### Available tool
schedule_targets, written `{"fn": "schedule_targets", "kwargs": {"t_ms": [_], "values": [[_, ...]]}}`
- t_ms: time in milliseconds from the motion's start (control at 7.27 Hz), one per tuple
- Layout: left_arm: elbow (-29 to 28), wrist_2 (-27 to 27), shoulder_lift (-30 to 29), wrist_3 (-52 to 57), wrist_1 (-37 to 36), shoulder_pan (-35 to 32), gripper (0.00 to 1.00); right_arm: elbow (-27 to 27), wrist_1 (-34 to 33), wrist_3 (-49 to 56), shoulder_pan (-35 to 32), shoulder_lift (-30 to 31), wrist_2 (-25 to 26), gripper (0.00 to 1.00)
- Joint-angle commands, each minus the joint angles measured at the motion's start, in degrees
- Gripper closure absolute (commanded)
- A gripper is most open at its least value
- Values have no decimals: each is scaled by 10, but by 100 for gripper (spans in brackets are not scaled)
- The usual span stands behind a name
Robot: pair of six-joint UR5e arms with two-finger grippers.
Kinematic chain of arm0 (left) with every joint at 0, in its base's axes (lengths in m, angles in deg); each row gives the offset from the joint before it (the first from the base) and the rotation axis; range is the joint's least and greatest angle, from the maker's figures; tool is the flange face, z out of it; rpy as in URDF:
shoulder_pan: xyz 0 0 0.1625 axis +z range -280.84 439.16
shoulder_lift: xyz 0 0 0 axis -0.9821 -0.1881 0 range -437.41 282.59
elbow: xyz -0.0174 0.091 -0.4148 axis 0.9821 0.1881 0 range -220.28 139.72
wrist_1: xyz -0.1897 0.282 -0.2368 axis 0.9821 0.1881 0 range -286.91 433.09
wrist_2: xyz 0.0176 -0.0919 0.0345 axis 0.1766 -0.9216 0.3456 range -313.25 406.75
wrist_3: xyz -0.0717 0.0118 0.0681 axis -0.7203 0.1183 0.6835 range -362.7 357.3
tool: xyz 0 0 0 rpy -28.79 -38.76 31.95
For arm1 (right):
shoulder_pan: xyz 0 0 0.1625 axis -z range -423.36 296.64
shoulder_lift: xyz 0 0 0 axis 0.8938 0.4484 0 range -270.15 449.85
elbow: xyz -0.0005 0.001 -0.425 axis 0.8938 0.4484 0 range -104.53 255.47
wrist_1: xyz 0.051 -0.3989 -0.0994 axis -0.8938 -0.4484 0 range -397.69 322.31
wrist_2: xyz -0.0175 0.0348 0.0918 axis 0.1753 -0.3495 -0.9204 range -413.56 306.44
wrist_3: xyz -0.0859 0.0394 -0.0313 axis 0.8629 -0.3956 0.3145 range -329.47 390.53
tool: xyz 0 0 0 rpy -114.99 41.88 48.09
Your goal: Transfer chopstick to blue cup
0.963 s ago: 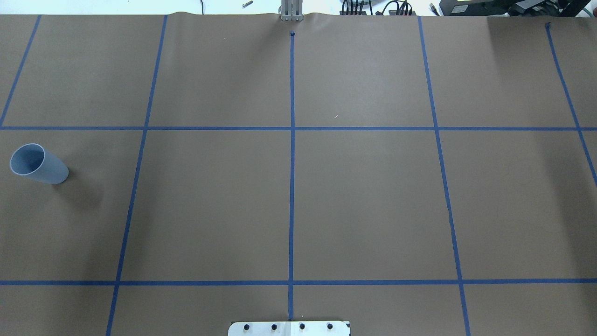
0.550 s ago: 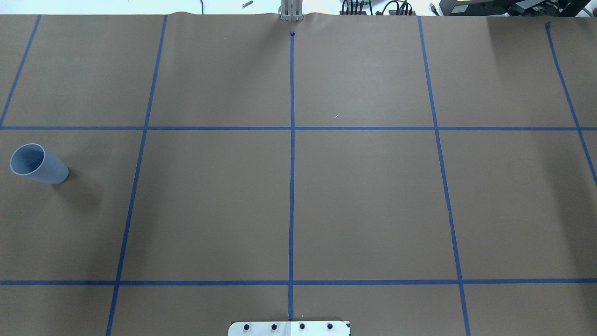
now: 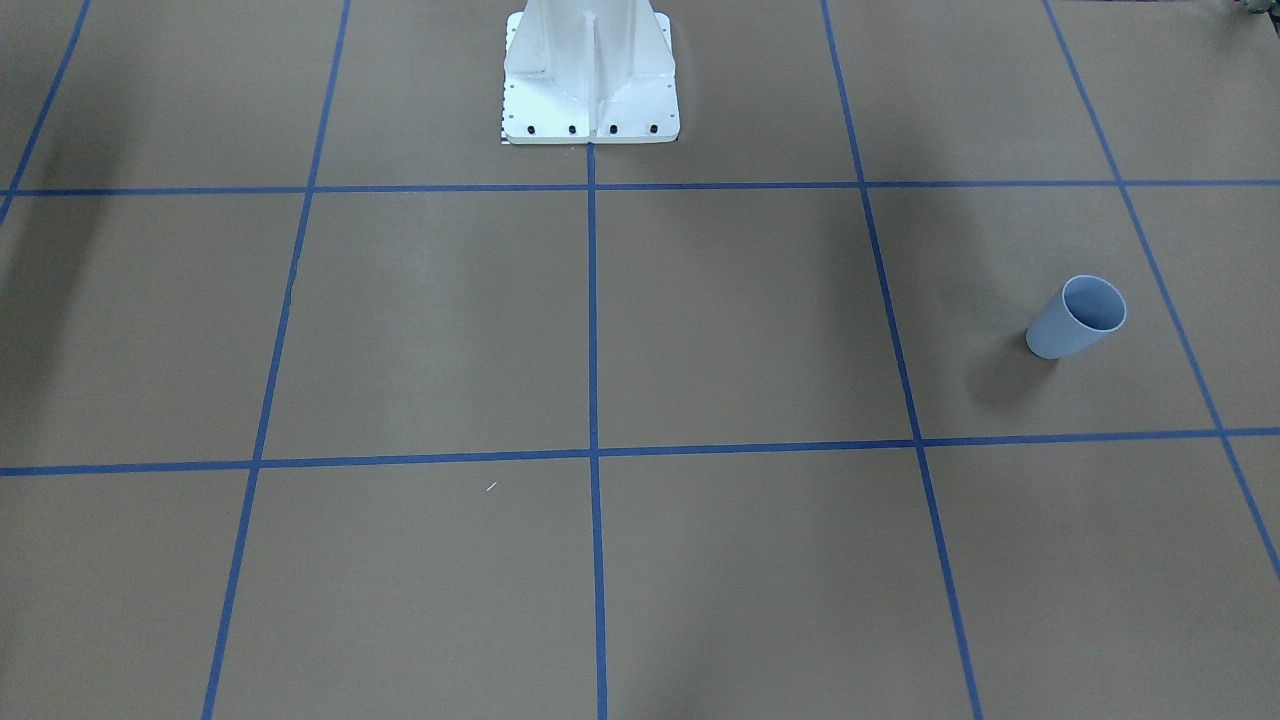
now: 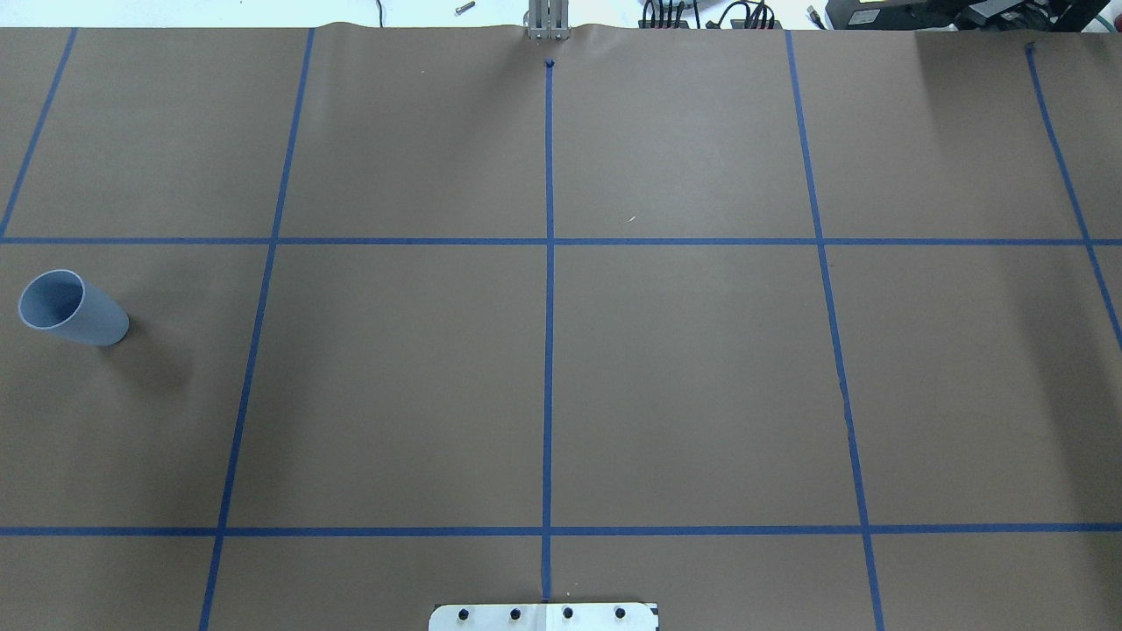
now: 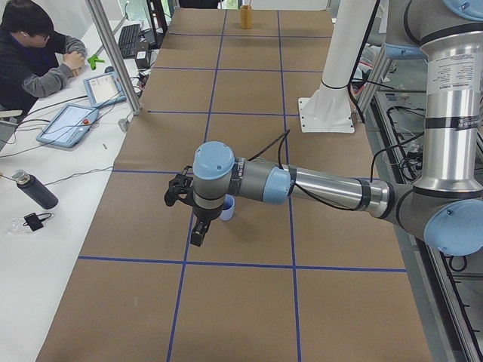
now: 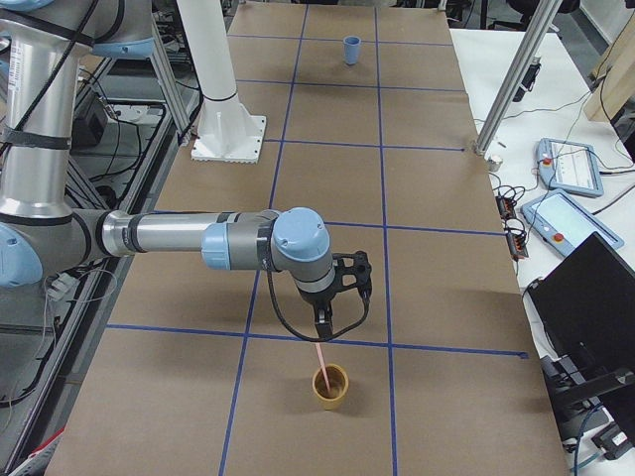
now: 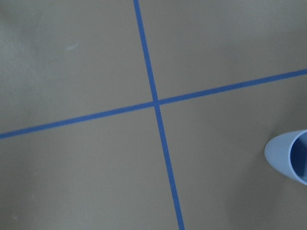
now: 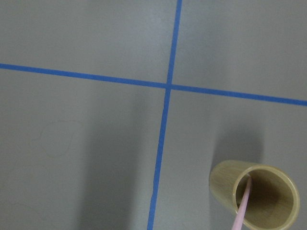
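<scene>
The blue cup [image 4: 72, 308] stands upright on the brown table at the robot's far left; it also shows in the front view [image 3: 1078, 318] and at the edge of the left wrist view [image 7: 292, 155]. The pink chopstick [image 6: 319, 359] stands tilted in a tan cup [image 6: 331, 387], and it also shows in the right wrist view [image 8: 242, 206]. My right gripper [image 6: 325, 332] hovers just above the tan cup at the chopstick's top end; I cannot tell whether it is open or shut. My left gripper [image 5: 192, 226] hangs some way off from the blue cup [image 5: 227, 210]; its state cannot be told.
Blue tape lines [image 4: 549, 307] divide the brown table into squares. The white robot base [image 3: 590, 75] stands at the table's near middle. An operator [image 5: 34, 53] sits at a side bench with tablets and a bottle. A metal post [image 6: 506, 84] stands at the table edge.
</scene>
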Motion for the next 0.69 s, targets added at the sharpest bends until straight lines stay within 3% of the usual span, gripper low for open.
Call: {"fn": "schedule_targets", "kwargs": {"t_ms": [0,138,412,550], "values": [[-33,-3,-31,2,48,-1,1,7,128,5,-2,42,-41,0],[-35,-3,-38,0,43,1,1,19,203,-8,-3,46,-68,0],[-16,-17,-37,-1,49,2,1,-28,211,-192,-1,43,-77,0],[-15,-18,-38,-1,50,19,1,-44,210,-255,37,39,-73,0]]}}
